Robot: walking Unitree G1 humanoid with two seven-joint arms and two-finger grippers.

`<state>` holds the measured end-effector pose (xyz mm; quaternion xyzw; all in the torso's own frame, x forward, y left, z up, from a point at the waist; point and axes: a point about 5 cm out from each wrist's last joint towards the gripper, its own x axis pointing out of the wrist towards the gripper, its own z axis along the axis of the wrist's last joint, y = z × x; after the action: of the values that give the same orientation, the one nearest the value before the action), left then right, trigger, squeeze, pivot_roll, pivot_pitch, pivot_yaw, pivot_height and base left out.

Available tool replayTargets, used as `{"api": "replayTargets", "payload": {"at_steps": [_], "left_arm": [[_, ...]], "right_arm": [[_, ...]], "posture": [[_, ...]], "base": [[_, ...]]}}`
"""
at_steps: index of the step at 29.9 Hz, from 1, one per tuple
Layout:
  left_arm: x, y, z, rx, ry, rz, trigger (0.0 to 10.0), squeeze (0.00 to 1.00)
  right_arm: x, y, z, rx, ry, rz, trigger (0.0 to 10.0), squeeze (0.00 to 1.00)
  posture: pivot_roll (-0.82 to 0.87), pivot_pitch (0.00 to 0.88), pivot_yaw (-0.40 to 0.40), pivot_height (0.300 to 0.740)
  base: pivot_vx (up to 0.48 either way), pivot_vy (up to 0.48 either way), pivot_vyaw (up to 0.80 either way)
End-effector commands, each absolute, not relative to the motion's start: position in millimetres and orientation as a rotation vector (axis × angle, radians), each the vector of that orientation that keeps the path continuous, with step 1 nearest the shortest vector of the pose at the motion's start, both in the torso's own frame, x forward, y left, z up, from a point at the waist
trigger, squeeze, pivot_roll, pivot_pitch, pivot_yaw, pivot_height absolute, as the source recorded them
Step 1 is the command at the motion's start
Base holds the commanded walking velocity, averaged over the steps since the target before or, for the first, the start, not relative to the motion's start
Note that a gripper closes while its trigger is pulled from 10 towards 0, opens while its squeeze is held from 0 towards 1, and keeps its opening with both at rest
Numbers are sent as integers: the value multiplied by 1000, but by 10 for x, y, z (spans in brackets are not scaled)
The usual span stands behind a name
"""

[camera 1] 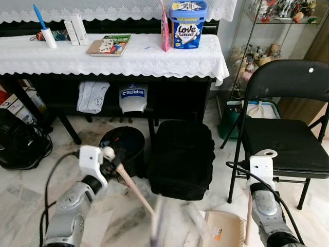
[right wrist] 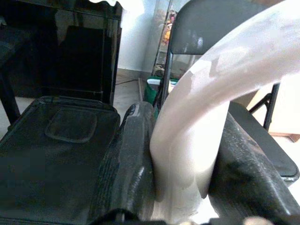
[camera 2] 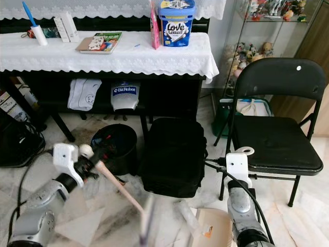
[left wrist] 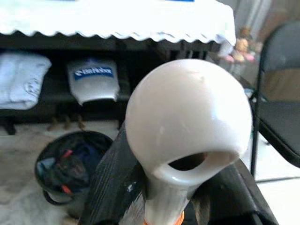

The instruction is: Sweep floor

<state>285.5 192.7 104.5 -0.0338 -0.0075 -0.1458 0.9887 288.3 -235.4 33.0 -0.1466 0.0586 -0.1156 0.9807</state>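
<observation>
Left pincer (camera 1: 114,163) clamped on the top of the broom (camera 1: 134,189), just under its rounded white knob; the wrist view shows black fingers (left wrist: 112,183) on both sides of the pale shaft. Broom's long axis runs on a slant: knob end high and toward the robot's left, shaft dropping forward-right across the marble floor (camera 1: 20,195) to the blurred brush end near the lower middle of the head view. Brush end lies just beside the dustpan (camera 1: 223,229).

Right pincer (right wrist: 185,187) gripping the dustpan's pale handle (camera 1: 249,218), fingers (right wrist: 129,164) pressed on each side of it. Handle stands close to upright, looped top up near the wrist, pan low on the floor in front of the robot's right side, mouth toward the broom. Small orange-marked scrap sits on the pan.

Containers: small round black bin (camera 1: 122,146) on the floor under the bench (camera 1: 128,62), holding dark rubbish with bits of red and blue. Black bag (camera 1: 181,159) stands just right of the bin, zipped, contents hidden. Blue tub (camera 1: 187,23) with lid on sits on the bench's white lace cloth, next to a pink box (camera 1: 165,31); a book (camera 1: 109,45) lies further left. Black folding chair (camera 1: 288,128) stands at the right.
</observation>
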Motion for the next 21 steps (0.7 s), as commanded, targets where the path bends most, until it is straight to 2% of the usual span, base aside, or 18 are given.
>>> {"api": "replayTargets", "payload": {"at_steps": [1, 17, 21], "left_arm": [[2862, 1865, 974, -101, 5, -297, 10000, 0], [2954, 1572, 628, -188, 73, -307, 10000, 0], [2992, 1438, 584, -312, 104, -362, 10000, 0]], "right_arm": [[2905, -2341, 344, -301, 117, -223, 10000, 0], [2899, -2379, 355, -309, 113, -229, 10000, 0], [2892, -2388, 353, -310, 113, -229, 10000, 0]], "posture": [[-9, 0, 38, 740], [-24, 0, 34, 740], [-31, 0, 34, 740]], "base": [[0, 0, 0], [0, 0, 0], [0, 0, 0]]}}
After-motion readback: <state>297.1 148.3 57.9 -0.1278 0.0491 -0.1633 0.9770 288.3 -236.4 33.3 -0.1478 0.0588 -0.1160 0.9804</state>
